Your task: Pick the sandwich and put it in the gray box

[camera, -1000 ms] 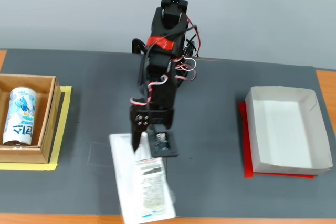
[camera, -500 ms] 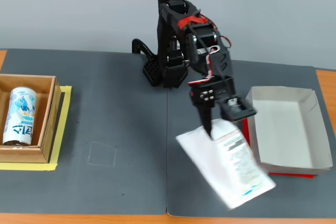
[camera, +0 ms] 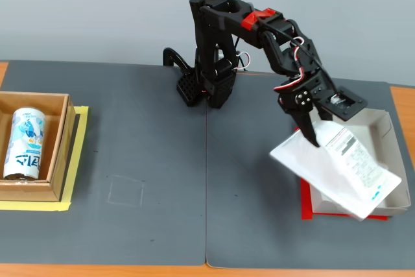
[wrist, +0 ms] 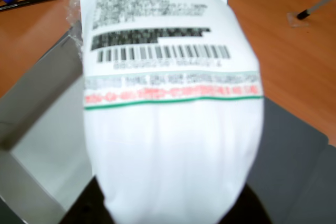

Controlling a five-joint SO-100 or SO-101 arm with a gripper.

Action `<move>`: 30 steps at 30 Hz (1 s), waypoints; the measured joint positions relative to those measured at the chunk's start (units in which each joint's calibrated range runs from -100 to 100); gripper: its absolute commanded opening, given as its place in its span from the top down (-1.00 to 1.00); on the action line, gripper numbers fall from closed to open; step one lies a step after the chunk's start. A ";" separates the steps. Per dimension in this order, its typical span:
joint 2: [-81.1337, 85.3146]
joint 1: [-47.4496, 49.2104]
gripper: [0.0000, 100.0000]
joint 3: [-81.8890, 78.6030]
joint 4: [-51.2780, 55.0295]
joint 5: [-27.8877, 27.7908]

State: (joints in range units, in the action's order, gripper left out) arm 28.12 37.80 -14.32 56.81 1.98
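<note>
A: Where is the sandwich [camera: 337,173] in the fixed view?

B: It is in the right part of the frame, lifted in the air and tilted. Its lower right end lies over the gray box [camera: 382,121], and its upper left corner sticks out past the box's left wall, above the dark mat [camera: 162,180].

A: And the gripper [camera: 316,135]?

B: It is pinching the sandwich at the pack's upper edge. One dark finger [camera: 310,129] comes down in front of the white plastic; the other side is behind the pack.

A: What does the wrist view show?

B: The sandwich [wrist: 168,119] fills about half the picture. I can see the barcode and a green and a red line across the label, but the small print is too blurred to read. At the lower left of the frame is the inside of the gray box [wrist: 37,145].

A: What else is on the table?

B: In the fixed view, at the left edge, a brown box [camera: 57,147] stands on yellow tape, with a white-blue can [camera: 24,142] lying inside it. Under the gray box there is a red sheet [camera: 305,205].
</note>
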 measured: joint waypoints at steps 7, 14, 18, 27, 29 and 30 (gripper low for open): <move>-1.95 5.75 0.96 0.00 -1.04 2.54; -6.03 5.90 0.96 0.00 -7.98 3.42; -9.26 6.78 0.96 1.17 -9.19 3.42; -20.05 10.32 0.96 12.12 -9.45 3.47; -22.68 11.35 0.96 15.00 -9.45 3.47; -23.96 11.86 0.96 16.17 -9.45 3.47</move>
State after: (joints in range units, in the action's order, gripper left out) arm 4.16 49.67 1.84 47.35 5.45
